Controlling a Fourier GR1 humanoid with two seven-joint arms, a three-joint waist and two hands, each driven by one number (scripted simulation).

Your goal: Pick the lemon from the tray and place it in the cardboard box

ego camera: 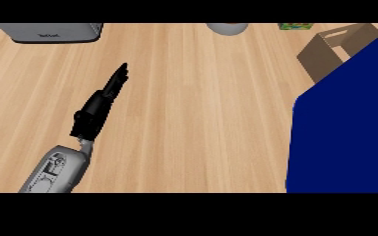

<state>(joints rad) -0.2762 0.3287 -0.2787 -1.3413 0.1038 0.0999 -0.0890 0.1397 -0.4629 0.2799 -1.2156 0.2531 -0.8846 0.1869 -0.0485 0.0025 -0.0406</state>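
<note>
A pale wooden counter [199,125] fills nearly the whole head view, its grain running up and down. Next in size is a dark blue slab [336,135], which I take to be the tray; it covers the lower right, its flat top bare where it shows, its left edge running straight down and its upper edge slanting up toward the right border. Just behind that slanted edge stands the cardboard box [334,50], brown and open-topped, tilted in view, with a slot cut in one wall; the tray's corner hides its lower part, so I cannot tell whether the two touch. At the top left a grey appliance [52,32] is cut off by the frame, with small lettering too faint to read. The left forearm [55,170] rises from the lower left, grey, ending in the black left hand [103,97], whose fingers lie straight and together, pointing up and slightly right, holding nothing. A grey round object [227,27] peeks in at top centre, and a small green item [297,26] sits beside it. The lemon is nowhere visible.
</note>
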